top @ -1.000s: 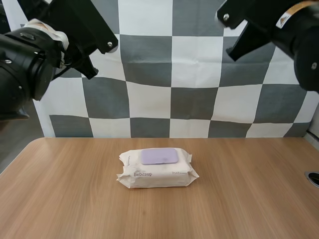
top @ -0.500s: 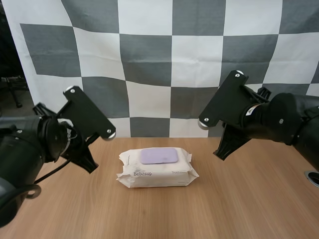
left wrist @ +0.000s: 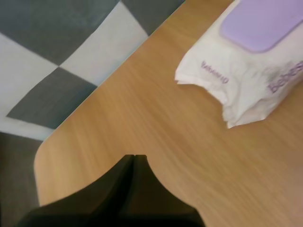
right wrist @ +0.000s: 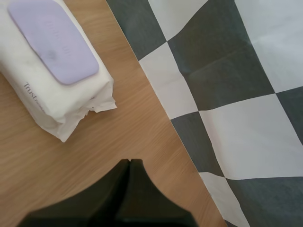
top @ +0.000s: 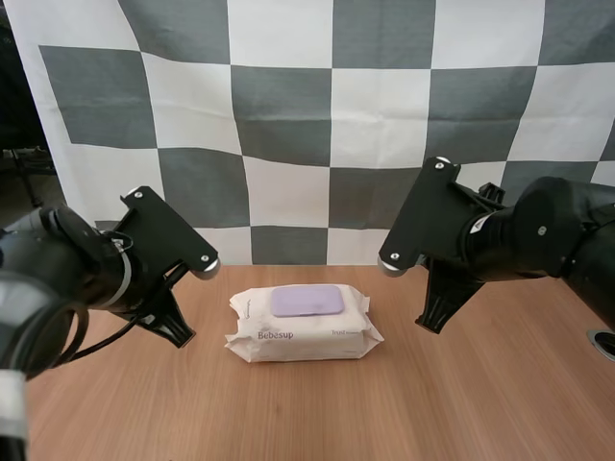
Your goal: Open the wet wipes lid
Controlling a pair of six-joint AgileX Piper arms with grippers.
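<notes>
A white wet wipes pack (top: pixel 303 327) lies flat in the middle of the wooden table (top: pixel 307 413). Its lilac lid (top: pixel 306 301) sits flush on top, closed. My left gripper (top: pixel 176 331) hangs low just left of the pack, apart from it. My right gripper (top: pixel 437 315) hangs just right of the pack, also apart. In the left wrist view the gripper (left wrist: pixel 134 157) is one dark wedge, shut on nothing, with the pack (left wrist: pixel 246 85) and lid (left wrist: pixel 262 23) a short way ahead. The right wrist view shows the same wedge (right wrist: pixel 130 161), shut, near the pack's crimped end (right wrist: pixel 61 104).
A dark round fitting (top: pixel 604 343) sits at the table's right edge. The table's back left corner (left wrist: pixel 45 146) is rounded and lies close to my left gripper. Bare wood stretches in front of the pack.
Both arms have come down from high above but are still well clear of the table, one on each side of the pack. The pack and its lid have not moved.
</notes>
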